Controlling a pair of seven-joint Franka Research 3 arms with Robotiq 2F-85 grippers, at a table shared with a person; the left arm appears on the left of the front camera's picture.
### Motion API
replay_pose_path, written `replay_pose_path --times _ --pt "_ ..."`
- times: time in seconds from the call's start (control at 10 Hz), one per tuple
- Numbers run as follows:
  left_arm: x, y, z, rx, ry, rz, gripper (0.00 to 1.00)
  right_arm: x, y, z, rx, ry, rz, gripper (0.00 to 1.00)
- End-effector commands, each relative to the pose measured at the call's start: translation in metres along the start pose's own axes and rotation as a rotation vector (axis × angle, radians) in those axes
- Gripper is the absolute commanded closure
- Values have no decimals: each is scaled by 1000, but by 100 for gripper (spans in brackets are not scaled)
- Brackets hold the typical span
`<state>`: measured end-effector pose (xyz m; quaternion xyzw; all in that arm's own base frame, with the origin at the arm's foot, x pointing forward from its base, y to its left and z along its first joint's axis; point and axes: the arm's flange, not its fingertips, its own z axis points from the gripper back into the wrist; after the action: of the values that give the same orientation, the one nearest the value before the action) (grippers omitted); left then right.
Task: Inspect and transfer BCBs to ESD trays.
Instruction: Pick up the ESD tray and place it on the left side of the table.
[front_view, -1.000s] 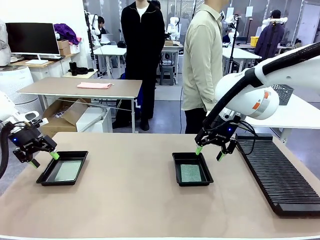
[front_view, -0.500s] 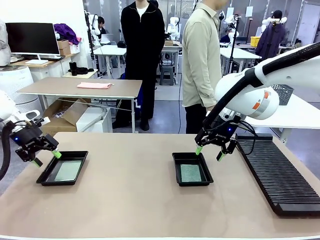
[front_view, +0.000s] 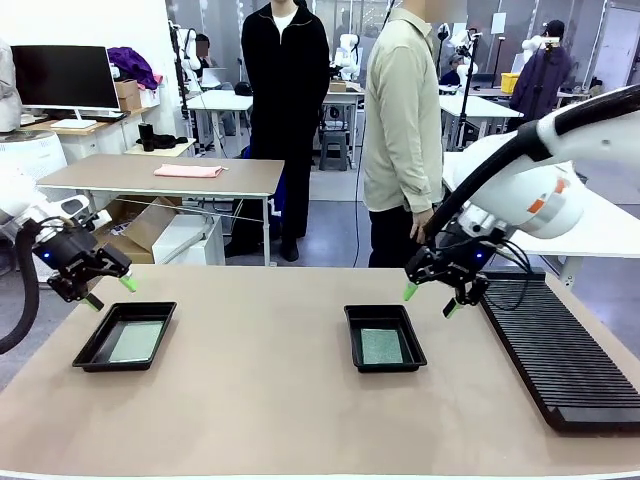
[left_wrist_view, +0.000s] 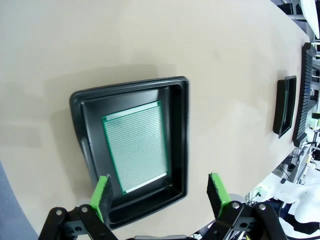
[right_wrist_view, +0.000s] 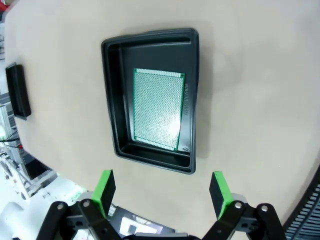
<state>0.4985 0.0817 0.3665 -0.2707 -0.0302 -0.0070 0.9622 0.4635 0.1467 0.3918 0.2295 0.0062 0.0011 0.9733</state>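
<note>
Across the beige tabletop (front_view: 260, 400), a long black ribbed rack (front_view: 560, 350) lies along the right edge, beside the right gripper (front_view: 432, 299). Two black ESD trays sit well apart: the left tray (front_view: 93, 350) and the middle tray (front_view: 352, 340), each with one green BCB flat on its floor, the left board (left_wrist_view: 136, 146) and the middle board (right_wrist_view: 157, 109). Both the right gripper and the left gripper (front_view: 110, 291) hang above the tabletop, jaws apart and empty. A person (front_view: 403, 120) stands behind the far edge.

Probably a robotics lab: worktables (front_view: 160, 176), a monitor (front_view: 65, 76), standing people (front_view: 402, 120).
</note>
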Motion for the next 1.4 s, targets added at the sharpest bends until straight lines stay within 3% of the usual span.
replay_pose_path --times 0.0,0.5,0.9,1.3 --pt "-7 -31 1 2 -29 29 0 -21 -27 12 105 -26 10 0" --pt "4 -119 -35 79 -95 54 0 -44 -93 37 237 -70 -14 0" --pt "4 -194 -83 137 -85 54 0 -57 -150 53 359 -105 -17 0" --pt "28 -249 -123 204 -62 98 0 -68 -191 60 435 -127 -7 0"
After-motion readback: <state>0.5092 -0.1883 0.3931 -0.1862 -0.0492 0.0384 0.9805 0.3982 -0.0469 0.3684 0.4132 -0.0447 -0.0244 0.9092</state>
